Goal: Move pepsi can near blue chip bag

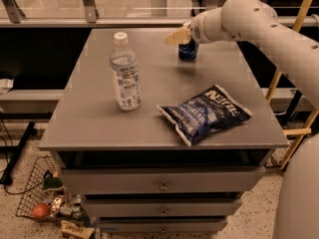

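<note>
The pepsi can (188,52) stands upright on the grey table (99,123) near its far edge, right of centre. Only its dark-blue lower body shows. My gripper (175,36) is at the can's upper part, its fingers reaching slightly left of it, at the end of the white arm that reaches in from the right. I cannot tell whether it touches the can. The blue chip bag (207,114) lies flat near the table's front right, well in front of the can.
A clear water bottle (124,73) with a white cap stands left of centre. Drawers (162,185) sit under the tabletop. A wire basket with scraps (42,203) lies on the floor at lower left. A yellow frame (294,83) stands to the right.
</note>
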Robot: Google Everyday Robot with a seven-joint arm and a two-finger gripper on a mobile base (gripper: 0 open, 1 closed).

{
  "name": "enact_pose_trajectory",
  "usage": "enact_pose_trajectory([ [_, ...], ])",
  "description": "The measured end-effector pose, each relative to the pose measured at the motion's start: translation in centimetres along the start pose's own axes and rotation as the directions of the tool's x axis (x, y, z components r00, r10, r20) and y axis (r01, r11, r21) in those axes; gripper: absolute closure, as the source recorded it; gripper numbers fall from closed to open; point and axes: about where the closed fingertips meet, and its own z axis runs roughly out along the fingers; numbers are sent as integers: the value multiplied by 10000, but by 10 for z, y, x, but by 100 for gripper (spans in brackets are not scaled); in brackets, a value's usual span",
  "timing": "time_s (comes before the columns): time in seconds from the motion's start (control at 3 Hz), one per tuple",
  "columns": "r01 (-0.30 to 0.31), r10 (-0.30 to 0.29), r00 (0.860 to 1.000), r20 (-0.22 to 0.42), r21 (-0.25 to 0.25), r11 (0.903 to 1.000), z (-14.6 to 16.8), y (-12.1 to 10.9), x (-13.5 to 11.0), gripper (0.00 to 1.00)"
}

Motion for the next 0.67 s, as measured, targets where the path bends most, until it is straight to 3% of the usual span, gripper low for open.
enact_pose_trajectory([
  [0.33,-39,30,9997,227,402,9992,-5,-9,-4,41],
  [0.67,-90,49,9982,592,692,9976,-31,-15,-13,73],
])
